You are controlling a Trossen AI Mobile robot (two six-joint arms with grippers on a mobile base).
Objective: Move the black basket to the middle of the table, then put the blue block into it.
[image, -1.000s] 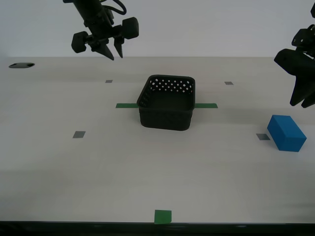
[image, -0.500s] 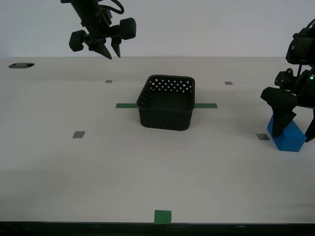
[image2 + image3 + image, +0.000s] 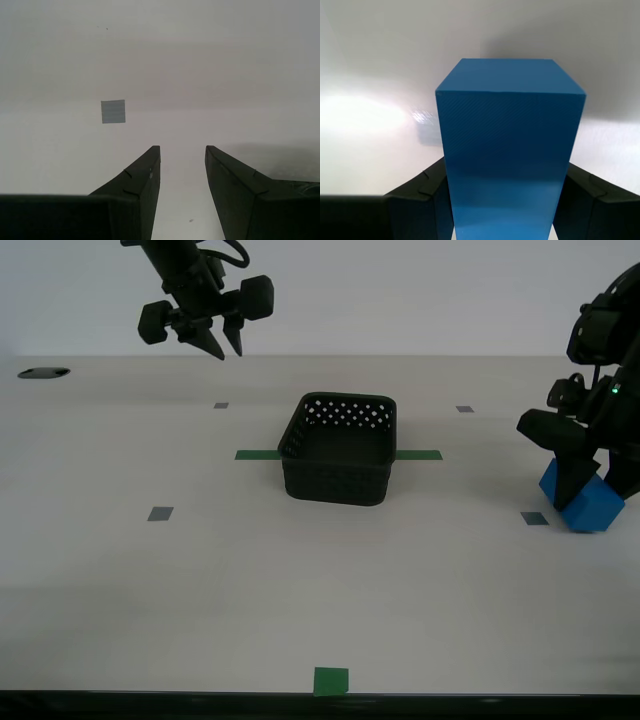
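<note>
Your table (image 3: 300, 600) is a flat off-white top. A green tape strip (image 3: 258, 455) runs behind the basket and shows on both sides of it. A green square (image 3: 331, 680) sits at the near edge. Small grey squares (image 3: 160, 513) are scattered about, and one more (image 3: 113, 111) shows ahead of my second gripper. A dark oval hole (image 3: 44, 372) lies at the far corner on the exterior view's left.

The black basket (image 3: 338, 448) stands upright near the table's middle, over the tape strip. It is square with rounded corners, its plastic walls pierced by rows of round holes. Its inside looks empty from here. Nothing stands between it and the block.

The blue block (image 3: 588, 502) is at the exterior view's right, well apart from the basket, just beside a grey square (image 3: 535, 518). It is a solid brick with smooth plain faces and sharp edges. Whether it touches the table you cannot tell.

My first gripper (image 3: 588, 485) has its dark fingers (image 3: 422, 200) on either side of the block (image 3: 507, 150), gripping it.

My second gripper (image 3: 217, 343) hangs high over the far side at the exterior view's left, its pointed fingers (image 3: 140, 185) apart with nothing between them.
</note>
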